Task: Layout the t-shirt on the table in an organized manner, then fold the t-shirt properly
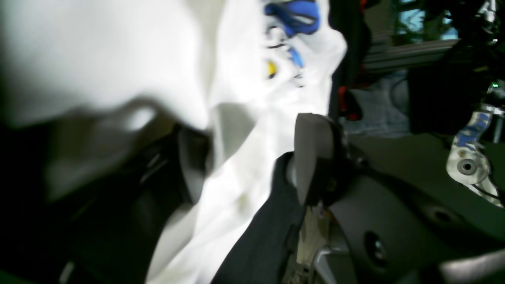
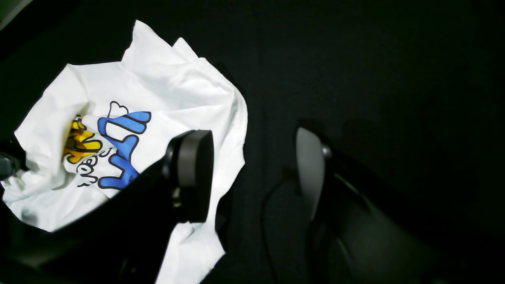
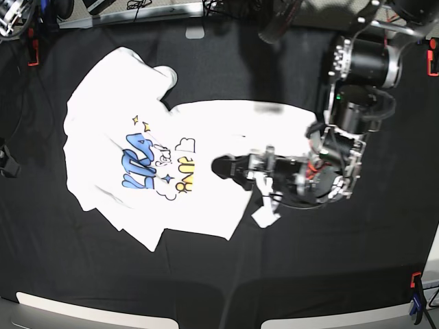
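T-shirt [image 3: 137, 164] lies rumpled on the table [image 3: 343, 274]; left gripper [image 3: 230, 168], spread, reaches low, seemingly over its edge.

White t-shirt [image 3: 206, 199] with blue and yellow print on black table [image 3: 343, 274].

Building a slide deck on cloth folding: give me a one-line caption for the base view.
Left gripper, jaws open, reaches over the crumpled white t-shirt on the black-clothed table.
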